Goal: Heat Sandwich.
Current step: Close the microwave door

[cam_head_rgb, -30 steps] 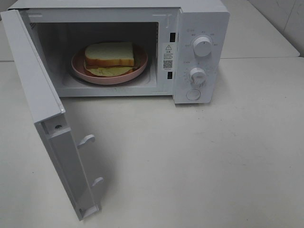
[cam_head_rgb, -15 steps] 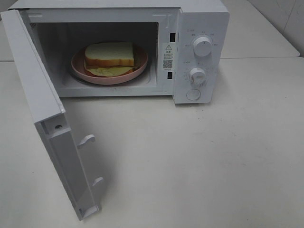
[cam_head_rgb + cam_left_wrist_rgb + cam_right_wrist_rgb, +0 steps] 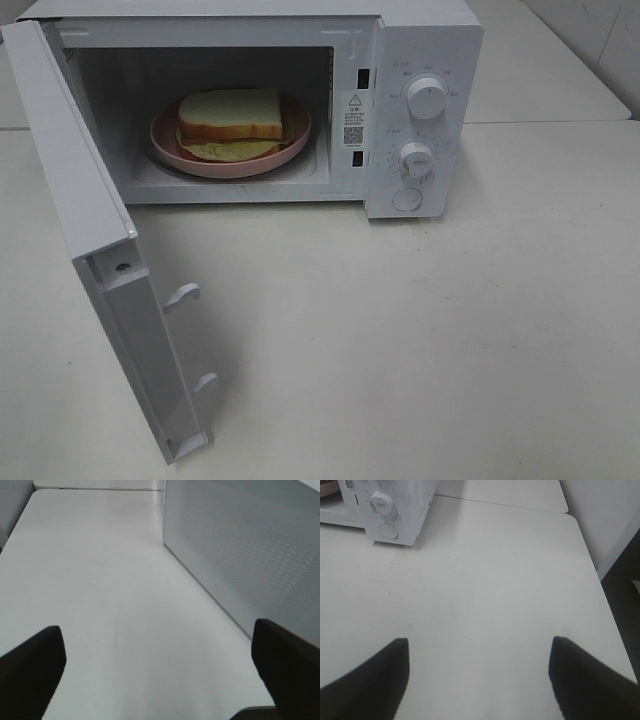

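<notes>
The sandwich [image 3: 230,117], white bread with tan crust and yellow-green filling, lies on a round pink plate [image 3: 295,143] inside the white microwave [image 3: 425,40]. The microwave door [image 3: 95,250] stands wide open toward the front left. Neither arm shows in the exterior high view. In the left wrist view my left gripper [image 3: 160,665] is open and empty over bare table, beside the door's perforated outer face [image 3: 250,550]. In the right wrist view my right gripper [image 3: 480,675] is open and empty over the table, well back from the microwave's knob panel [image 3: 385,510].
The microwave has two round knobs [image 3: 427,98] and a round button [image 3: 407,199] on its right panel. The white table [image 3: 450,350] spreads in front. Its right edge [image 3: 600,585] drops to a dark floor. A seam between tables runs behind the microwave.
</notes>
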Available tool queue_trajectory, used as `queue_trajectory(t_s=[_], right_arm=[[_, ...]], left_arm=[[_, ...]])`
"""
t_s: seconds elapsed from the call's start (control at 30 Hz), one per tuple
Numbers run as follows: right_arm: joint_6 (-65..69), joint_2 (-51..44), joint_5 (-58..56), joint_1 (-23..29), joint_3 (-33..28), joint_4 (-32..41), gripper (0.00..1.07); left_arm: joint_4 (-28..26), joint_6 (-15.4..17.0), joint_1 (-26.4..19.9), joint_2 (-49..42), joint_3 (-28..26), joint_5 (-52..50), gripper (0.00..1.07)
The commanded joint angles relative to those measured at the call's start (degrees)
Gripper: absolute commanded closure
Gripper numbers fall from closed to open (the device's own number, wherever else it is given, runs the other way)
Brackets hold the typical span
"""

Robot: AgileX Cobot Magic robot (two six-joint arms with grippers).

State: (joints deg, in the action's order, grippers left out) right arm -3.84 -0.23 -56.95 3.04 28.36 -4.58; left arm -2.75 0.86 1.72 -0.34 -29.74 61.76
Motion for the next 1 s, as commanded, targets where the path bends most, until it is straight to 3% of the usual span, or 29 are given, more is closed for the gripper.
queue_trajectory(t_s=[0.03,1.0], right_arm=[[0.46,-1.66,0.29,-0.46,-0.06,0.00,0.33],[6.53,-1.66,-0.06,-0.40,0.06,0.74,0.33]], left_arm=[[-0.11,0.23,0.29,-1.26,0.17,-0.40,0.11],[-0.11,0.23,0.29,-1.26,0.17,-0.40,0.11]])
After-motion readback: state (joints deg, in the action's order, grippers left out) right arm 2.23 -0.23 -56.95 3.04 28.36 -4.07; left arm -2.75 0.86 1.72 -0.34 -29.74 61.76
